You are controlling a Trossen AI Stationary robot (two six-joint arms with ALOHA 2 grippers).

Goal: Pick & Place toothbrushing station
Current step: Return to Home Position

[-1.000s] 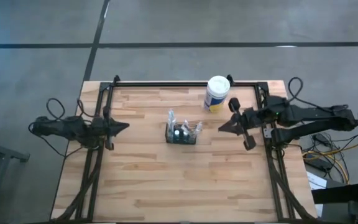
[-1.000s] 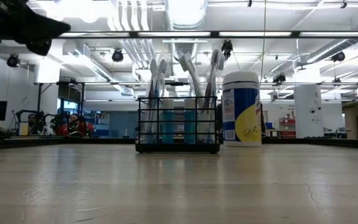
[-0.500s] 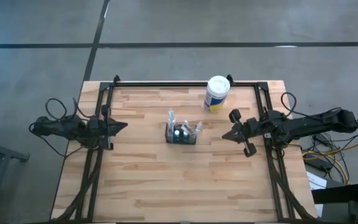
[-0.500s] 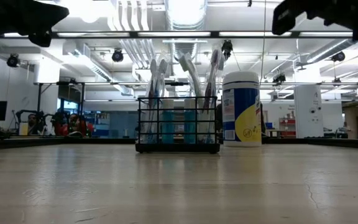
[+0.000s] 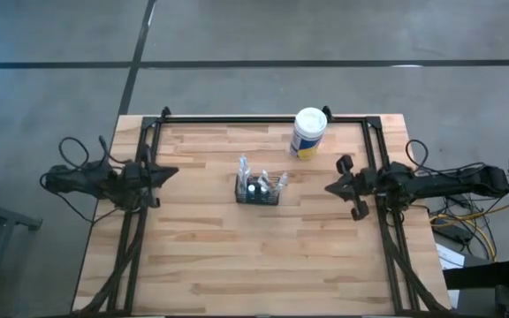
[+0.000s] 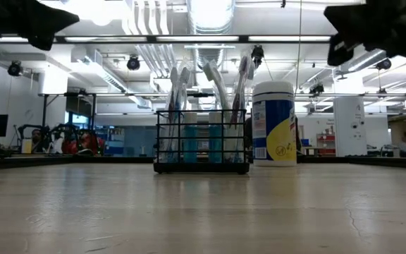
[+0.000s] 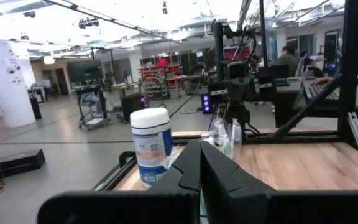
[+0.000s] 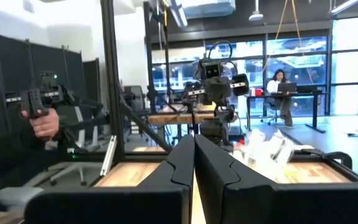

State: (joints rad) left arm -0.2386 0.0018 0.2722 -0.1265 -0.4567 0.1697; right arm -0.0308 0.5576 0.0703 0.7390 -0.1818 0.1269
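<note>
The toothbrushing station, a small black mesh caddy [image 5: 260, 190] holding toothbrushes and small tubes, stands on its base at the middle of the wooden table; it also shows in the low view [image 6: 201, 141]. My left gripper [image 5: 175, 172] hangs shut and empty above the table's left edge, well left of the caddy. My right gripper [image 5: 329, 188] is shut and empty near the right edge, right of the caddy. In the wrist views, the left gripper's [image 7: 201, 163] and the right gripper's [image 8: 193, 160] fingers lie together.
A white canister [image 5: 309, 132] with a yellow-blue label stands upright behind and right of the caddy. Black frame rails [image 5: 254, 118] run along the far, left and right edges. People sit at desks in the room beyond [image 8: 277, 87].
My right arm has drawn back toward the table's right edge, away from the caddy, and come lower. My left gripper has pulled back a little toward the left edge. The caddy and canister have stayed still.
</note>
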